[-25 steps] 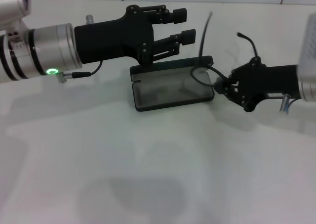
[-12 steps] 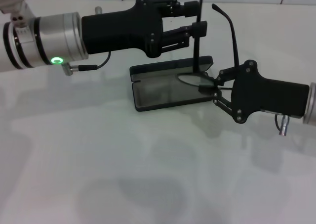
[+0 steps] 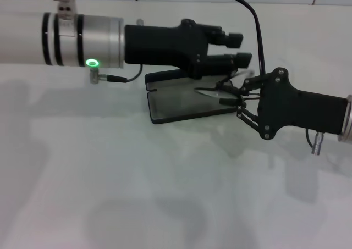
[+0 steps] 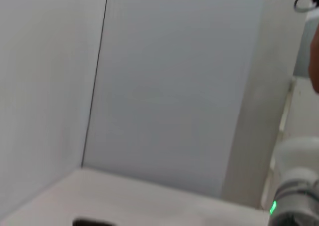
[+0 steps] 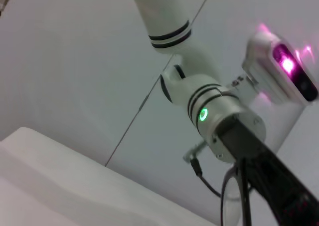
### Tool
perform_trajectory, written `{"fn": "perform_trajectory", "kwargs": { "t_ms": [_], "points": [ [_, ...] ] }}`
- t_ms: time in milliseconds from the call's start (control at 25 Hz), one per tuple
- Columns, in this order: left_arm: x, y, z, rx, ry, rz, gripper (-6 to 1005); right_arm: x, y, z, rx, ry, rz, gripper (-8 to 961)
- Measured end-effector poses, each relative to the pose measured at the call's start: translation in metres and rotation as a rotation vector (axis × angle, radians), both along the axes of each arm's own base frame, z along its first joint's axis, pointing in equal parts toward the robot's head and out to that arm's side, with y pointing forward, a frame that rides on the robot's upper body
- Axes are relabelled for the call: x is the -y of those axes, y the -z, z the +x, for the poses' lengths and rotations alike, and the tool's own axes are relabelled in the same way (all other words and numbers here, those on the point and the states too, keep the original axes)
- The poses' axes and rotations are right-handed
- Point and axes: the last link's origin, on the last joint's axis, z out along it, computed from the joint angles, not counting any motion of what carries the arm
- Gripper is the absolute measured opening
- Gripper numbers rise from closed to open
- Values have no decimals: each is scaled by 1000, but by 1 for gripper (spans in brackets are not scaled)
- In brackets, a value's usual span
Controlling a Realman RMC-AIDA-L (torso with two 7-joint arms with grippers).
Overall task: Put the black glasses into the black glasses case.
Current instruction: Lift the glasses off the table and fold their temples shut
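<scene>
The black glasses case (image 3: 184,105) lies open on the white table, grey lining up, its lid (image 3: 165,77) tilted back. My right gripper (image 3: 232,94) comes in from the right and is shut on the black glasses (image 3: 212,91), holding them well above the case's right end. One lens hangs over the tray and one temple arm (image 3: 256,26) sticks straight up. The glasses also show in the right wrist view (image 5: 234,196). My left gripper (image 3: 237,48) reaches across from the left above the case's lid, its fingers apart, close beside the upright temple arm.
The white table (image 3: 165,194) stretches wide in front of the case. A tiled wall runs along the back edge. My left arm's silver forearm (image 3: 82,32) hangs over the left back of the table.
My left gripper has moved right and lower, now over the case's lid by the glasses. The right gripper has shifted slightly left, and the glasses sit higher over the case.
</scene>
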Motion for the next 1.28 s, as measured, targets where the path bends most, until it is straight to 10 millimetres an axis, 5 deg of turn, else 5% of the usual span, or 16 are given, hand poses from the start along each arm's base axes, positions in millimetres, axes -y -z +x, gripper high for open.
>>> {"fn": "perform_trajectory", "kwargs": {
  "t_ms": [360,800,1280],
  "points": [
    [-4,-8,-3,29,-25,28,472,5,-8,7,-18,-7,25,107],
    [-5,0,-5,26,-53,53,471,58,-22,-6,-168,-288,-201,107],
    [11,10,10,130,91,51,471,17,5,-9,-152,-38,-283,107]
  ]
}}
